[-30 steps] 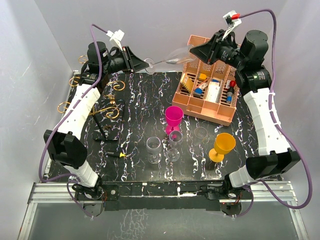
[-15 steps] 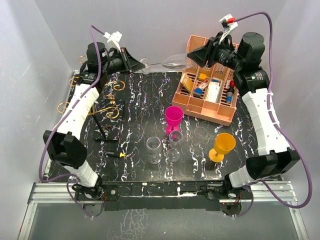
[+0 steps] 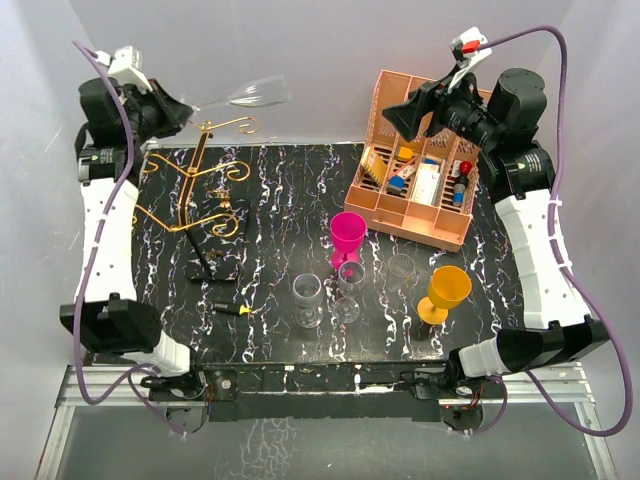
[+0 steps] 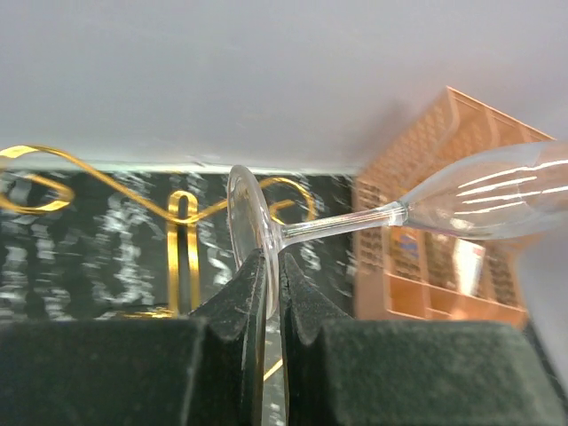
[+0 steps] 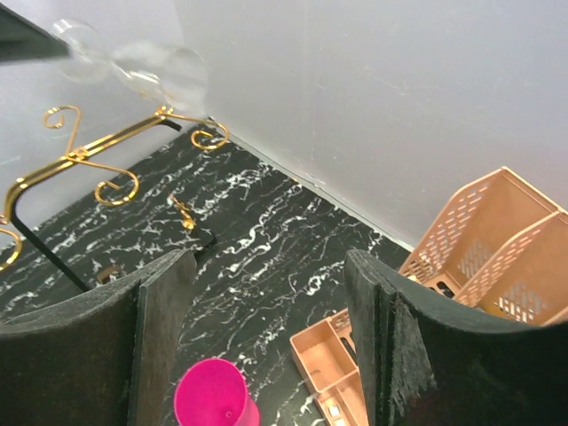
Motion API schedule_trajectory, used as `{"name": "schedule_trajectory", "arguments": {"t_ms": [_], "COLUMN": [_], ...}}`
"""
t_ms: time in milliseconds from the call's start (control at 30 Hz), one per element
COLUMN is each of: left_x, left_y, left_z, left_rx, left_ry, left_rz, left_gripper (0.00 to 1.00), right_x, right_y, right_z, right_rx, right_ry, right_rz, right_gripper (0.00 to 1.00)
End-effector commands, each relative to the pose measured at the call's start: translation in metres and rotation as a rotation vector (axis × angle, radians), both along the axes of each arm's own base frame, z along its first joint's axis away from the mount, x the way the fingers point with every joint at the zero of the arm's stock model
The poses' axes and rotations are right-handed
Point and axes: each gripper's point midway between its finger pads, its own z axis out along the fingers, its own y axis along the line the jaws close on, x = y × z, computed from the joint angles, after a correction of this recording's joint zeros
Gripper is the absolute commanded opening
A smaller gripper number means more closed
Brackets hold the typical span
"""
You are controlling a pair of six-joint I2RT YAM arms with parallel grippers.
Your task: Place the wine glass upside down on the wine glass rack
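- Gold wine glass rack [image 3: 200,160] stands far left; the clear wine glass [image 3: 250,95] now hangs sideways, high above it.
- The right gripper [image 5: 268,266] has let go; its jaws are wide apart by the pink organiser [image 3: 440,225].
- Only the left gripper [image 4: 273,266] holds it, jaws tight on its flat foot.
- Next, I think: tip it bowl-down onto a curly arm.
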Motion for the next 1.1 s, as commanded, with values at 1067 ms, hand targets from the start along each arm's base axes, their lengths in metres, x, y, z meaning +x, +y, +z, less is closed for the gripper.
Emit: {"name": "schedule_trajectory", "arguments": {"t_ms": [1067], "left_x": [-0.064], "left_y": [0.221], "left_z": [0.042], "left_rx": [1.407], "left_ry": [0.240], "left_rz": [0.722], "left_gripper": [0.00], "right_x": [0.013], "right_y": [-0.007], "right_z": [-0.129], "right_rx": [-0.309], "right_ry": [0.108], "right_rz": [0.063], "right_gripper": [0.96]}}
